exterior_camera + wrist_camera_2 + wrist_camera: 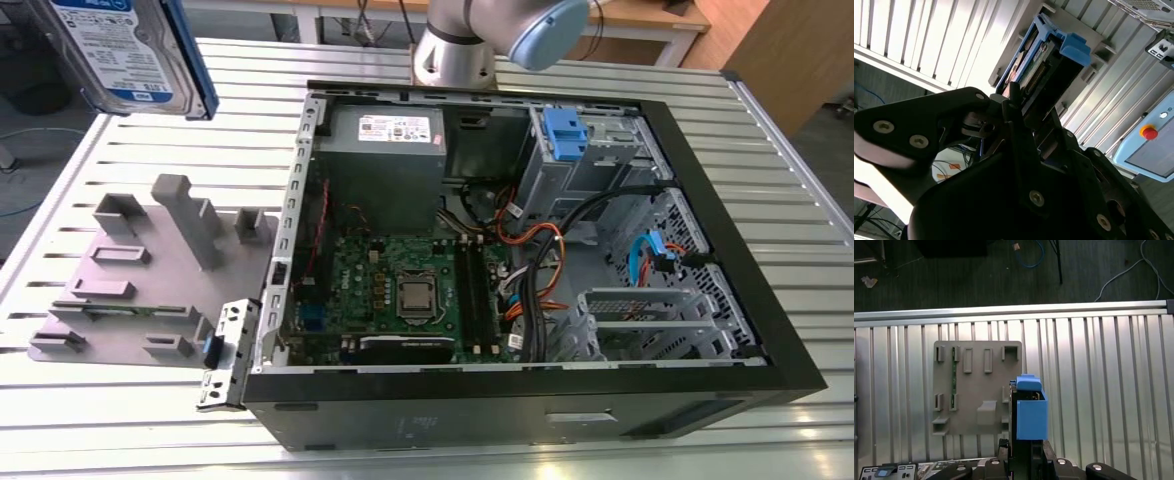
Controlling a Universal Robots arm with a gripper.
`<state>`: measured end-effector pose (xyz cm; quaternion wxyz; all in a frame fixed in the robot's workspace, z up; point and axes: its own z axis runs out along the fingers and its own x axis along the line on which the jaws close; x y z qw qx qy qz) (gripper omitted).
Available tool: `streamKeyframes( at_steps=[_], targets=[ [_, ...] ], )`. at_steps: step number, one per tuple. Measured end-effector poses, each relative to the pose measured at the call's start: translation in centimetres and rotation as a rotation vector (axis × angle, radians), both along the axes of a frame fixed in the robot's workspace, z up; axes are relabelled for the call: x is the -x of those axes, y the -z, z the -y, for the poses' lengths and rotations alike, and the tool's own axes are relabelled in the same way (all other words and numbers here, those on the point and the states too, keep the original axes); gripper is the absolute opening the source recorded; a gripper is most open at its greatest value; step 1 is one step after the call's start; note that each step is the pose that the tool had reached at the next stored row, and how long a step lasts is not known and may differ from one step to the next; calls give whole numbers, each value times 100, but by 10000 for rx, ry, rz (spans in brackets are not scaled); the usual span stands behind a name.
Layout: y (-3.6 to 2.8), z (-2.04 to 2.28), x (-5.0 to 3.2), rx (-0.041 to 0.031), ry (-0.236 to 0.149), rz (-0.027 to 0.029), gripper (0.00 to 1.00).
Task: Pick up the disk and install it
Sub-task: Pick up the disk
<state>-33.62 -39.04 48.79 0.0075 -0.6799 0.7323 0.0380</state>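
- In the exterior view, find the disk [127, 55] at the far left, near the top edge. It hangs in the air above the slatted metal table [80, 420]. Its label faces you and its blue frame runs down one side.
- Below the disk, note the grey holder plate [127, 290]. It lies flat on the table with several upright posts, just beside the left wall of the computer case [467, 415].
- The case lies open. Inside, from the exterior view's left, you see the power supply [387, 140] and the green circuit board [400, 290], then the drive bay [567, 135] with its blue tab.
- The arm [467, 40] rises behind the case.
- In the second wrist view, check the gripper [1016, 107]: its black fingers are clamped on one end of the disk.
- In the first wrist view, the disk stands edge-on out of the gripper, over the rim of the holder plate.
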Motion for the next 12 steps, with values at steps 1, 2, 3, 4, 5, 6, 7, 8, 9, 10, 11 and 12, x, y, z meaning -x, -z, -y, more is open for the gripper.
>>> streamKeyframes(
  at_steps=[1, 2, 3, 4, 5, 6, 7, 8, 9, 10, 11, 12],
  targets=[
    [0, 0, -21, 0, -1, 0, 35],
    [0, 0, -40, -1, 0, 0, 35],
    [0, 0, -58, 0, 0, 0, 35],
    [0, 0, -74, 0, 0, 0, 35],
    [0, 0, -88, 1, 0, 0, 35],
    [0, 0, -102, 1, 0, 1, 35],
    [0, 0, -116, 0, 0, 1, 35],
    [0, 0, -129, -1, 1, 1, 35],
    [0, 0, -144, 0, 0, 0, 35],
    [0, 0, -157, 0, 0, 0, 35],
    [0, 0, -172, 0, 0, 0, 35],
    [0, 0, -187, 0, 0, 0, 35]
  ],
)
